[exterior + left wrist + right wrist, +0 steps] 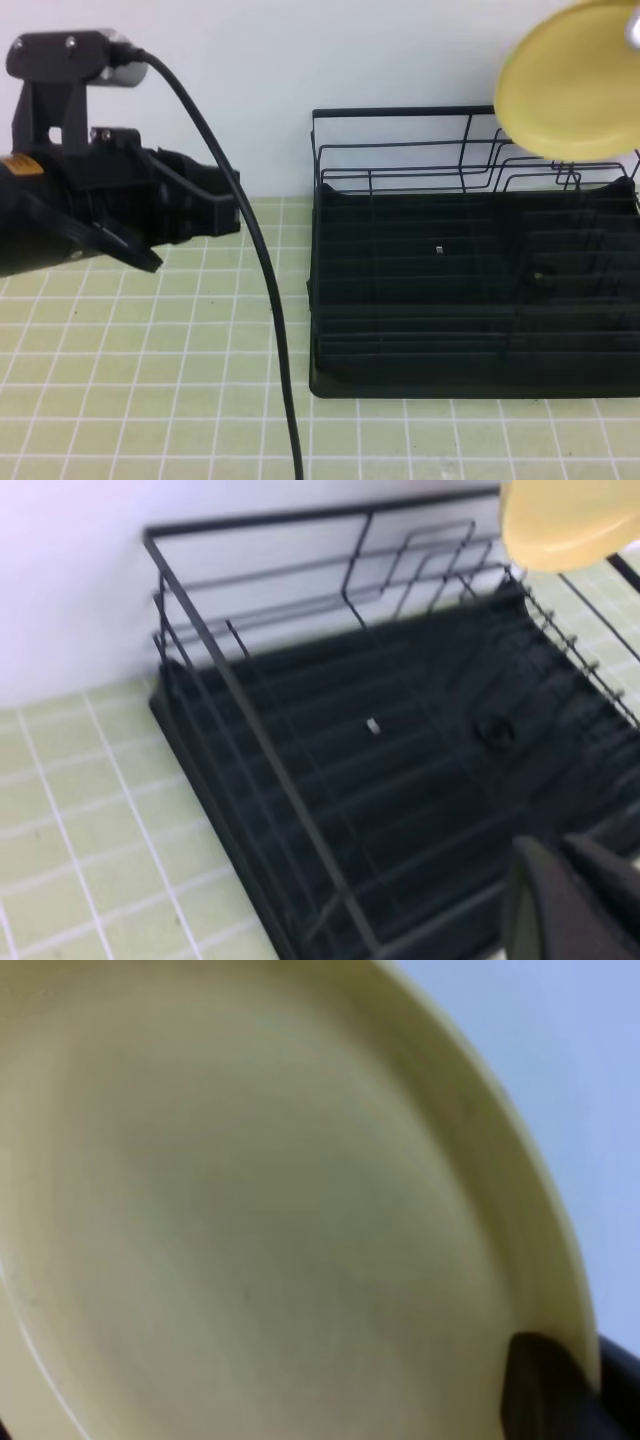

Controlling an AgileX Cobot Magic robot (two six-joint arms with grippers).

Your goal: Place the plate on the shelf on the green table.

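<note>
Holding plate (567, 88) up over shelf (470, 290) rear-rt corner, rt gripper (560, 1390) clamped on rim; left gripper (215, 205) closed, empty. Lowering betw dividers not yet done.

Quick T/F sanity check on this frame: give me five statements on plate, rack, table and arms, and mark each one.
1. The round pale-yellow plastic plate is held in the air above the right rear corner of the black wire dish rack. True.
2. The plate already stands between the rack's dividers. False: it is above the top rail, not in the rack.
3. The rack sits on the light-green tiled table. True.
4. The left gripper holds the plate. False: it is shut on nothing, left of the rack; the right gripper has the plate.
5. Other dishes fill the rack. False: no dishes show in it.
</note>
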